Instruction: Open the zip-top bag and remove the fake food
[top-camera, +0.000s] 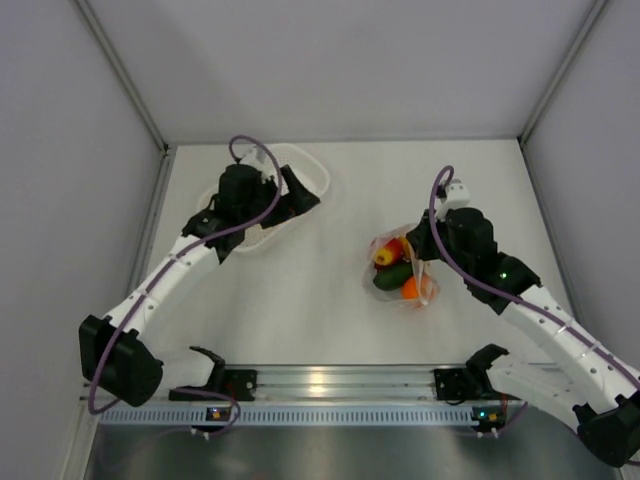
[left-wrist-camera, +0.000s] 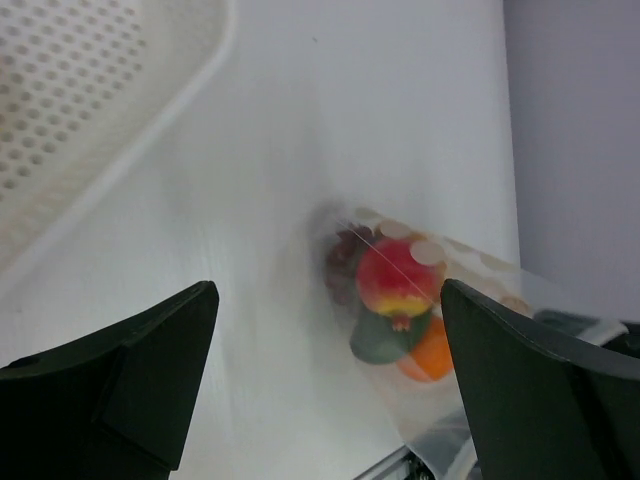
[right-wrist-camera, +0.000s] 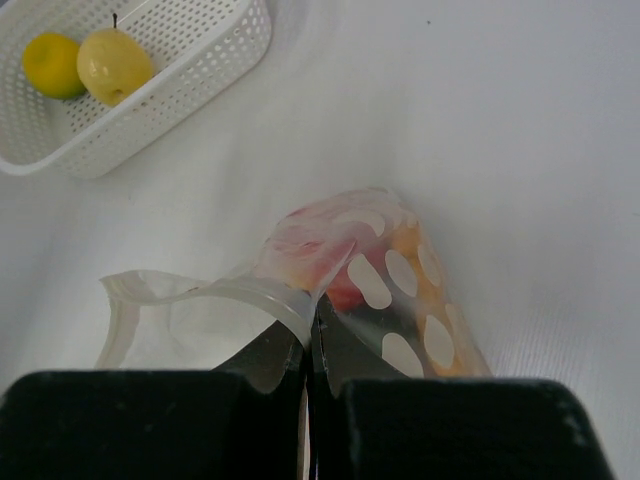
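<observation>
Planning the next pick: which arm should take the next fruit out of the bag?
Likely left: the left gripper is open and empty; the right gripper is shut on the bag.

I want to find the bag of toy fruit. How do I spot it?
Look at the white table, on the right side, where the right gripper pinches something. That is the bag: see-through with white dots and colourful fruit inside, unlike the white holey basket far left.

You are looking at a clear zip-top bag (right-wrist-camera: 400, 285) printed with white dots. The fake food (top-camera: 396, 270) inside shows a red-and-yellow apple (left-wrist-camera: 400, 278), dark green avocado (left-wrist-camera: 383, 338), bright orange (left-wrist-camera: 436, 358) and purple grapes (left-wrist-camera: 345, 255). A white perforated basket (right-wrist-camera: 205, 65) holds two yellow fruits (right-wrist-camera: 112, 62). The counter (top-camera: 310, 310) is white.
</observation>
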